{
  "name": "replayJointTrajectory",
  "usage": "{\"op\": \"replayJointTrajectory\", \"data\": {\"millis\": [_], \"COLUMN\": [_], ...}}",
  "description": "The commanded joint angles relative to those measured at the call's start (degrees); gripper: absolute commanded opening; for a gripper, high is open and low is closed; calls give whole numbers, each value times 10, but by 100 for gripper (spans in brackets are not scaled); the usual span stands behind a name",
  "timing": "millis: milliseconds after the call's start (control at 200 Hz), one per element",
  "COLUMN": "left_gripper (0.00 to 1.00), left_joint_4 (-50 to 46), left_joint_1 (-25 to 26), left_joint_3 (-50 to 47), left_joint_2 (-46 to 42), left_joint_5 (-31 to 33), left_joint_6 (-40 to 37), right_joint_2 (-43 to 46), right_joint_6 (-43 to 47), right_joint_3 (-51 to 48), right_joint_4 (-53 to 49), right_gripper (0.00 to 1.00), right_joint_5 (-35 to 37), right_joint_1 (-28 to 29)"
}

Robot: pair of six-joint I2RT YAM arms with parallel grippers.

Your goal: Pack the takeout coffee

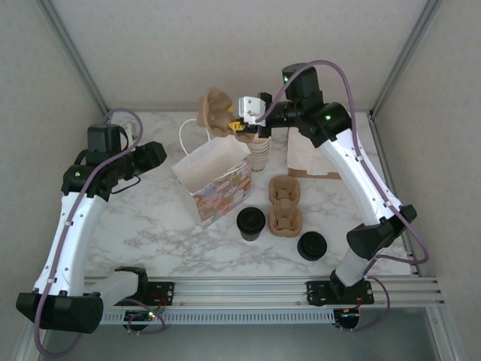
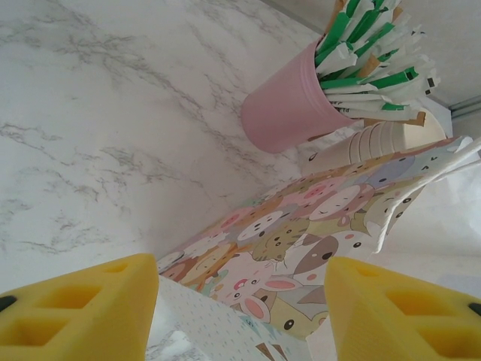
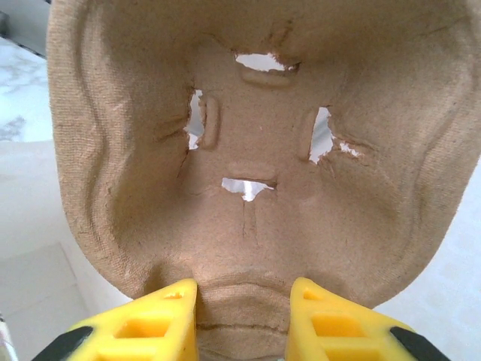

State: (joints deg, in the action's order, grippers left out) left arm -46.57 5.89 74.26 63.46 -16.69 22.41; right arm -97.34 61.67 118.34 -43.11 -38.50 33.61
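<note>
- Takeout coffee (image 1: 250, 223) stands lidded on the worktop (image 1: 150, 233) just in front of the patterned bag (image 1: 213, 180). A second lidded cup (image 1: 312, 246) sits further right. Neither is gripped.
- Left end effector (image 2: 240, 308), wide and empty, faces the bag's left side.
- The bag stands open; its contents are hidden.
- Right end effector (image 3: 244, 323) pinches a pulp carrier (image 3: 248, 150) above the bag's far edge. Best to turn it flat and lower it squarely into the mouth.
- Behind the bag, a pink cup (image 2: 289, 109) holds paper-wrapped sticks.

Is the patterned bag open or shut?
Open. The bag stands upright, its mouth spread wide, with the white interior showing from above.
</note>
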Motion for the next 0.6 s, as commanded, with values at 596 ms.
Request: {"op": "replayJointTrajectory", "data": {"millis": [596], "left_gripper": [60], "left_joint_4": [-17], "left_joint_1": [-2], "left_joint_3": [6], "left_joint_2": [7], "left_joint_5": [-3], "left_joint_6": [-16], "right_joint_2": [-103], "right_joint_6": [164], "right_joint_3": [107], "right_joint_4": [-186], "right_gripper": [24], "right_joint_5": [-46], "right_joint_1": [46]}}
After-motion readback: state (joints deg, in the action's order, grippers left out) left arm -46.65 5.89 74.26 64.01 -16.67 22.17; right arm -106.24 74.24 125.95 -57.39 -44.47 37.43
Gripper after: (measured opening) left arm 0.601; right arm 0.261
